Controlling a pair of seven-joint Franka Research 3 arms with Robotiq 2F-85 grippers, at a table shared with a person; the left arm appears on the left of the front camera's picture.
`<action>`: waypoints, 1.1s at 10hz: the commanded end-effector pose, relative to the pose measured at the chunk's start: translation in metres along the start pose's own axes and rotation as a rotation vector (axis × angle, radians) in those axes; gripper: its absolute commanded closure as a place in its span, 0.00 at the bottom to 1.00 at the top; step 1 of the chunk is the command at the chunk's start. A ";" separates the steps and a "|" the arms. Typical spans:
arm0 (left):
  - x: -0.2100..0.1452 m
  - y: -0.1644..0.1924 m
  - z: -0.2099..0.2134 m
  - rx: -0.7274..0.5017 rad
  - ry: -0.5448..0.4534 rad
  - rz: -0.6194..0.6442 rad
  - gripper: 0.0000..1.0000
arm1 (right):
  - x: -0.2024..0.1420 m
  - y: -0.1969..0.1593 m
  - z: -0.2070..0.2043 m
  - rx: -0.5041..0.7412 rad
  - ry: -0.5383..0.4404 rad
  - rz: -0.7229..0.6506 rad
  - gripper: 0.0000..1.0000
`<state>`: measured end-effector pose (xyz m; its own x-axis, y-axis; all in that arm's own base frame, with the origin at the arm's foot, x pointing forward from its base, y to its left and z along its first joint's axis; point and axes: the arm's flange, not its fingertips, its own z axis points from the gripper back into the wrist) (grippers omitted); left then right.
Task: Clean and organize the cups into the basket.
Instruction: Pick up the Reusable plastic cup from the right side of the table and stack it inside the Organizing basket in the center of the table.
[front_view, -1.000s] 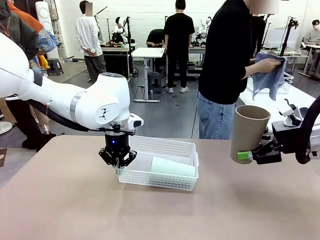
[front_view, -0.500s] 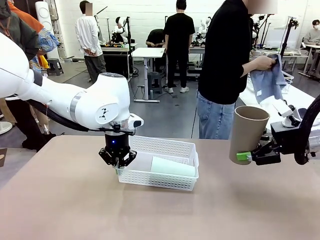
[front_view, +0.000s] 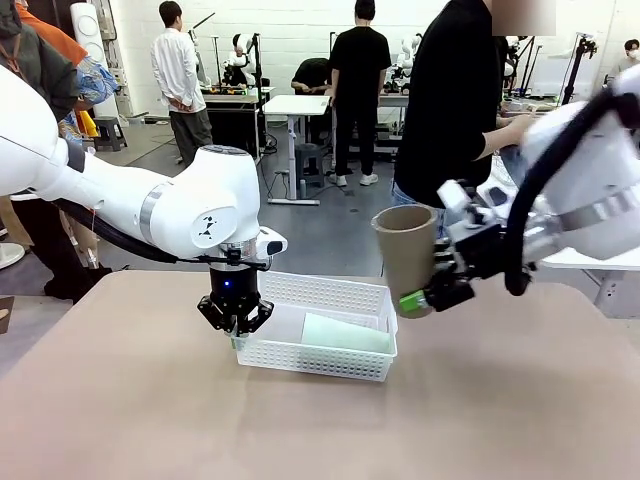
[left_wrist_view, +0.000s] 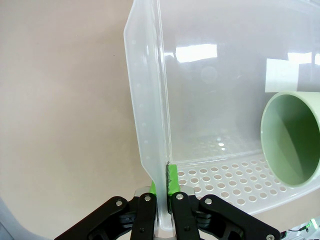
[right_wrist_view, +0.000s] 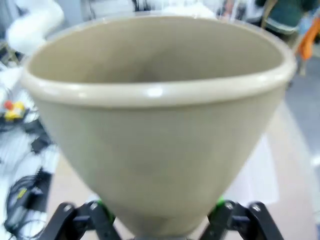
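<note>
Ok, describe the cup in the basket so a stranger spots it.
On the tan table, find the white lattice basket pinched by the left gripper. The cup lies on its side inside: pale mint green, unlike the tan cup the right gripper holds.

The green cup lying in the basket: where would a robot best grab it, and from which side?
Probably across its mid-body, coming down from above. The green cup lies on its side inside the basket, whose walls would block a sideways approach, while its rounded flank faces up.
</note>
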<state>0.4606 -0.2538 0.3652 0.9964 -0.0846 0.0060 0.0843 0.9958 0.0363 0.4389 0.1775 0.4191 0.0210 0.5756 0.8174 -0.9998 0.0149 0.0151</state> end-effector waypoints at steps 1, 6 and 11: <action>0.000 0.000 0.001 -0.001 -0.001 -0.001 0.95 | 0.026 -0.018 -0.019 0.036 0.259 -0.006 0.22; 0.000 0.000 0.001 -0.001 -0.001 -0.001 0.95 | 0.079 -0.010 -0.053 0.005 0.733 0.112 0.22; 0.000 0.000 0.001 -0.001 -0.001 -0.001 0.95 | 0.086 -0.003 -0.053 -0.051 0.874 0.236 0.22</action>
<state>0.4607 -0.2537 0.3652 0.9964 -0.0843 0.0060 0.0840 0.9958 0.0363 0.4411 0.2640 0.4559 -0.1688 0.9843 0.0510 -0.9806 -0.1625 -0.1097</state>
